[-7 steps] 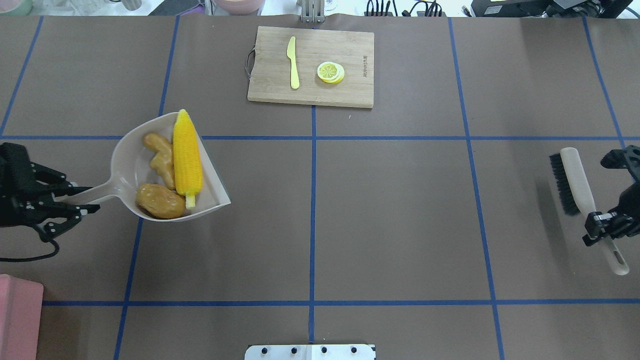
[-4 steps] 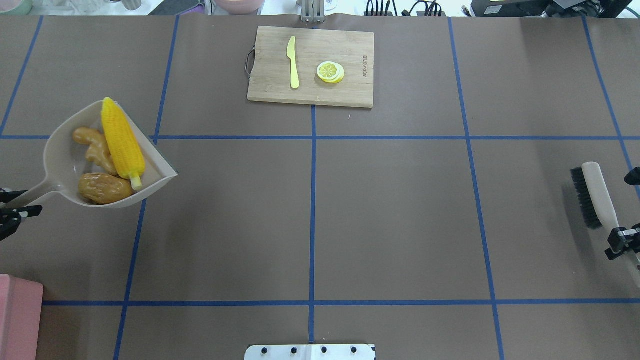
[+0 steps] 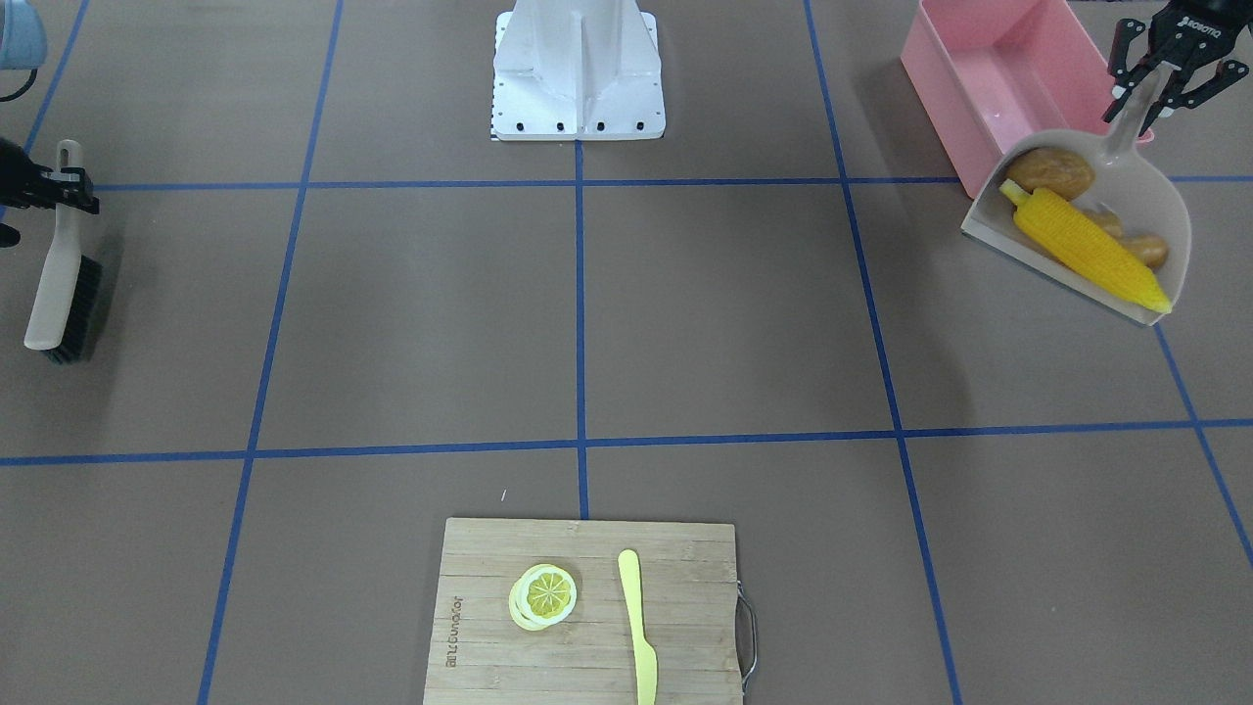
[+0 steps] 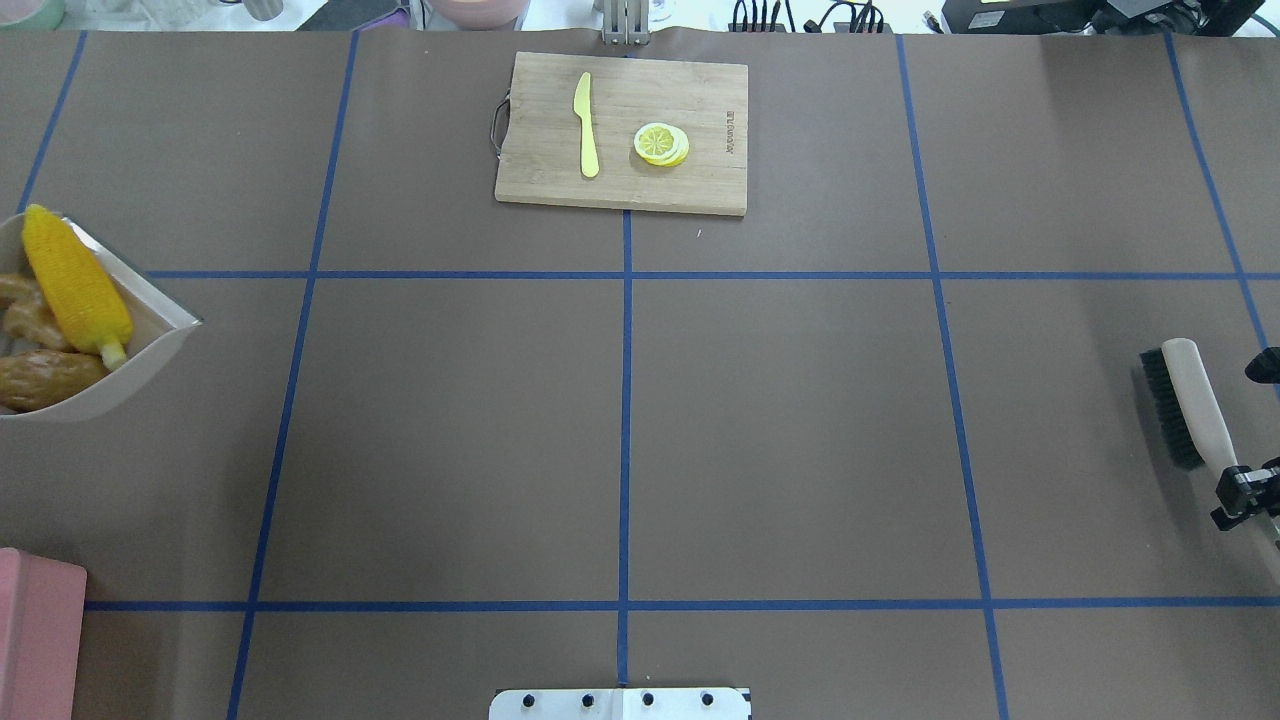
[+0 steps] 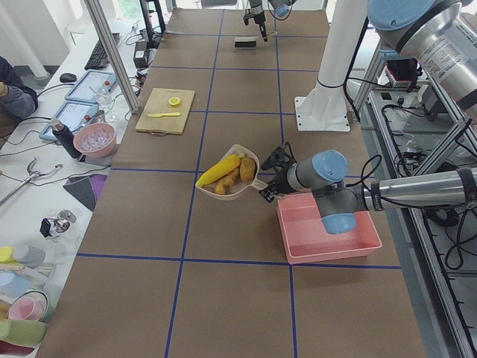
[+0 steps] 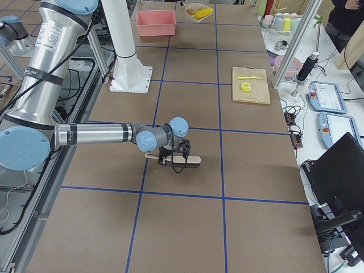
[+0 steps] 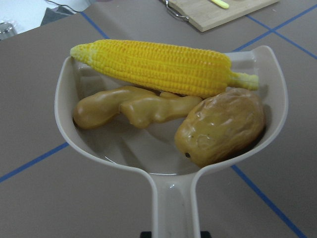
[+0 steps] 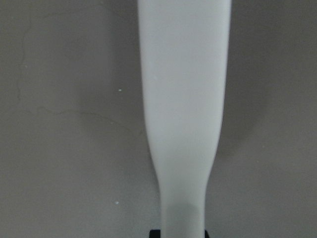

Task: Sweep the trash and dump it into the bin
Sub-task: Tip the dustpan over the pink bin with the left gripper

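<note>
At your left edge you'll see the beige dustpan (image 4: 125, 385), cut off by the frame so its handle is out of sight. The yellow corn cob (image 4: 75, 285) lies just inside its open lip, with the ginger root (image 4: 25, 315) against it and the potato (image 4: 45, 378) at the near wall. Only a corner of the pink bin (image 4: 35, 640) shows, bottom left, well apart from the pan. On the far side of the bench (image 4: 800, 420), the wooden cutting board (image 4: 700, 90) carries a pale yellow knife (image 4: 586, 125) beside some lemon slices (image 4: 660, 143). On your right, the right gripper (image 4: 1245, 487) clamps the handle of the brush (image 4: 1190, 400), whose bristles face the bench centre.
</note>
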Motion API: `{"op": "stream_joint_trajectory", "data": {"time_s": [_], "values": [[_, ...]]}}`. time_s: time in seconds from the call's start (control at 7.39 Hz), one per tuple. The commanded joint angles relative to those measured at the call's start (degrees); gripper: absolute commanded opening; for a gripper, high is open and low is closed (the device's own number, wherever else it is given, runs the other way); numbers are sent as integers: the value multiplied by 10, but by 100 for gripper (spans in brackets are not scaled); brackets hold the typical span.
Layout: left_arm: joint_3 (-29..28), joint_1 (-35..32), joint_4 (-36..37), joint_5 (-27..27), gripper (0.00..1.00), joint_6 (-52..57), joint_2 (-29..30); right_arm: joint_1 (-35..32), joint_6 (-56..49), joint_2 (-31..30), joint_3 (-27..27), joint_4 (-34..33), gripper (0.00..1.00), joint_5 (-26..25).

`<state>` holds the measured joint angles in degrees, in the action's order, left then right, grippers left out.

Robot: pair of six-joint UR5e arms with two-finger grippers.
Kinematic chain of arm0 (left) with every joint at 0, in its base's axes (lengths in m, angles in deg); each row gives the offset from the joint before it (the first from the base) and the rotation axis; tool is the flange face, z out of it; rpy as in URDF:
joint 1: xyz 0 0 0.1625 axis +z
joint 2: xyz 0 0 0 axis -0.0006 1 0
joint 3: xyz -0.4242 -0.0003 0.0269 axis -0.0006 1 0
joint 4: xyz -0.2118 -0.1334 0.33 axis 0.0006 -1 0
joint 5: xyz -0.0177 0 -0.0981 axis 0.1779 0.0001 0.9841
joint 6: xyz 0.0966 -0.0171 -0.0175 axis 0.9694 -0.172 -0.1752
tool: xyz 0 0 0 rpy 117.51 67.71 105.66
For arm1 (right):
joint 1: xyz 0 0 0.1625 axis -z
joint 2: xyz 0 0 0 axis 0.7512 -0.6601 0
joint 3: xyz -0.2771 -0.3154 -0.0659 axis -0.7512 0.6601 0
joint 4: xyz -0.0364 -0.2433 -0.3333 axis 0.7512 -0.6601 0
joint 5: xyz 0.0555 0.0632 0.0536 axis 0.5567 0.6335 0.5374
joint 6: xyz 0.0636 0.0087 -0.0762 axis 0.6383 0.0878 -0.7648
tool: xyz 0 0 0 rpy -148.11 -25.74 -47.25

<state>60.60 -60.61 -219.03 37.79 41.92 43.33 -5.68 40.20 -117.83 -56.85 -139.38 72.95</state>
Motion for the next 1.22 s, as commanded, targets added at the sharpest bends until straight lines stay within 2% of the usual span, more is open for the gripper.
{"op": "stream_joint_trajectory", "data": {"time_s": [0.0, 0.14, 0.27, 0.41, 0.54, 0.68, 0.95, 1.08], "values": [[-2, -92, 2, 81, 0, 99, -83, 15, 3, 0, 1, -1, 0, 1], [-2, -116, 5, 121, 0, 140, -110, 17, 3, 1, 7, -1, 0, 1], [-2, -148, 16, 162, 0, 205, -144, 18, 4, 5, 15, 0, 5, 1], [-4, -194, 28, 210, 0, 276, -178, 18, 6, 5, 16, -1, 49, 1], [-4, -215, 35, 228, 0, 340, -206, 18, 7, 5, 16, -1, 71, 2], [-4, -235, 51, 229, 0, 426, -235, 18, 6, 5, 16, 0, 76, 3], [3, -286, 133, 225, 0, 616, -274, 18, 5, 6, 16, 0, 100, 5], [19, -299, 162, 224, 0, 651, -290, 18, 5, 9, 16, 1, 100, 5]]}}
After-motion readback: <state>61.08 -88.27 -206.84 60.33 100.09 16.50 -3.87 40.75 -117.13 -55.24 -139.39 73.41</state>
